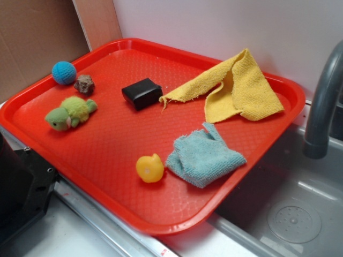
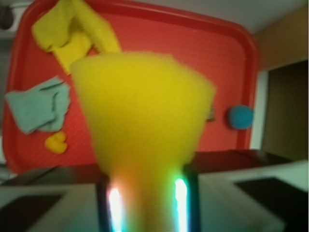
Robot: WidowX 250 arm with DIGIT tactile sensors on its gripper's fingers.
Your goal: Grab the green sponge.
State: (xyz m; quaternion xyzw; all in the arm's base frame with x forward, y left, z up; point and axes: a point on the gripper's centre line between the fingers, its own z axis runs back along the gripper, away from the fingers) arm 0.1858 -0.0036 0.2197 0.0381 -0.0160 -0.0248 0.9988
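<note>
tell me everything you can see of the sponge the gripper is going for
The green sponge appears only in the wrist view, as a blurred yellow foam mass very close to the lens, wider at the top and narrowing toward the gripper, whose fingers appear to clamp its lower end. Its surface looks soft and porous. No green face shows. It is off the red tray, hiding the tray's middle. The exterior view does not show it.
</note>
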